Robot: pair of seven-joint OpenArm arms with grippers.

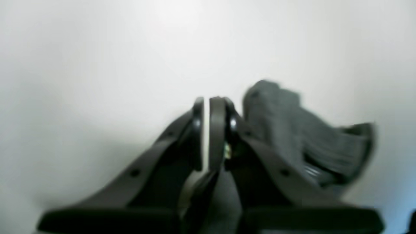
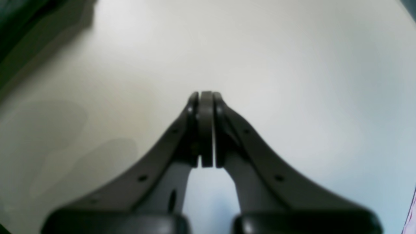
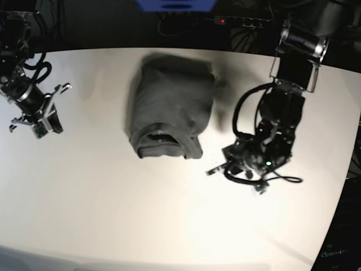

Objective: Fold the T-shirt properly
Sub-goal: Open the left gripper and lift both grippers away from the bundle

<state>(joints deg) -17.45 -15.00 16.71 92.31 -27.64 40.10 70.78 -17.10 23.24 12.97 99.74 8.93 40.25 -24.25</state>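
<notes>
The dark charcoal T-shirt (image 3: 169, 107) lies folded into a compact rectangle at the back middle of the white table (image 3: 141, 214), its ribbed neck facing the front edge. In the left wrist view a blurred part of the T-shirt (image 1: 292, 136) shows just right of the fingers. My left gripper (image 3: 217, 168) hovers over bare table to the right of the shirt's front corner, apart from it; the left gripper (image 1: 206, 100) is shut with nothing in it. My right gripper (image 3: 51, 121) sits far left, away from the shirt. The right gripper (image 2: 206, 96) is shut and holds nothing.
A power strip with a red light (image 3: 237, 21) and a blue object (image 3: 176, 4) lie beyond the table's back edge. Loose cables (image 3: 282, 179) hang by the left arm. The table's right edge (image 3: 347, 186) runs close to that arm.
</notes>
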